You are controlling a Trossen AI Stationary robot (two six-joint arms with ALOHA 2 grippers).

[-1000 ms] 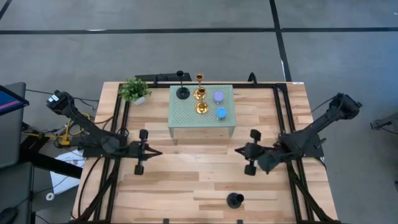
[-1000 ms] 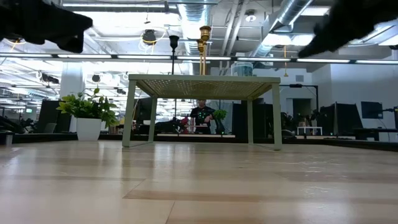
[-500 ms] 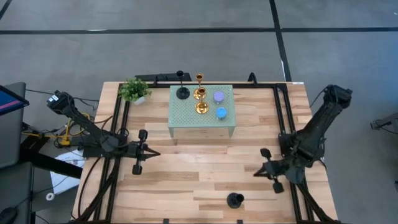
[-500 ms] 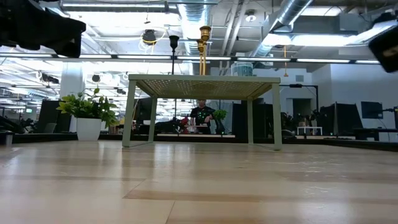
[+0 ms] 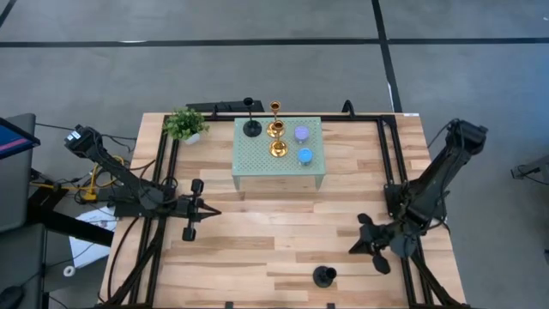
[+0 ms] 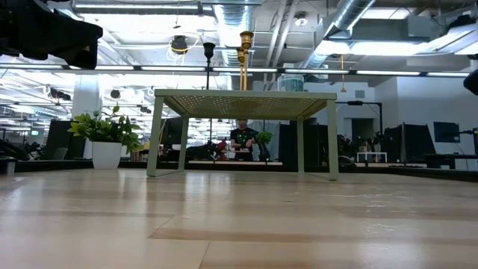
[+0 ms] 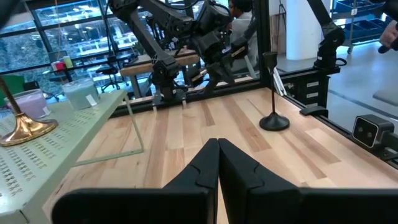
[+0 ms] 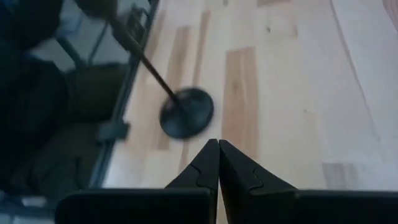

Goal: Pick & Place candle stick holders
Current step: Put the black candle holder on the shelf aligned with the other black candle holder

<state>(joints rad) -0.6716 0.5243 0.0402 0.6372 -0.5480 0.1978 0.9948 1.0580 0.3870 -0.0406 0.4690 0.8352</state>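
From my remote station: five candle stick holders stand upright together on the mint-green stand (image 5: 257,167). A black holder (image 5: 251,127) with round base and thin stem sits at its far left corner, just beside a tall gold holder (image 5: 275,127); a low gold holder (image 5: 279,148) stands just in front of that. The stubby lilac holder (image 5: 301,133) and the stubby blue holder (image 5: 304,155) sit close together to their right. A second black holder (image 5: 323,275) stands alone, upright, on the table's (image 5: 257,249) near edge, well apart.

Two matte black jointed arms, each ending in a gripper with two pointed, notched black fingers (image 7: 202,171).
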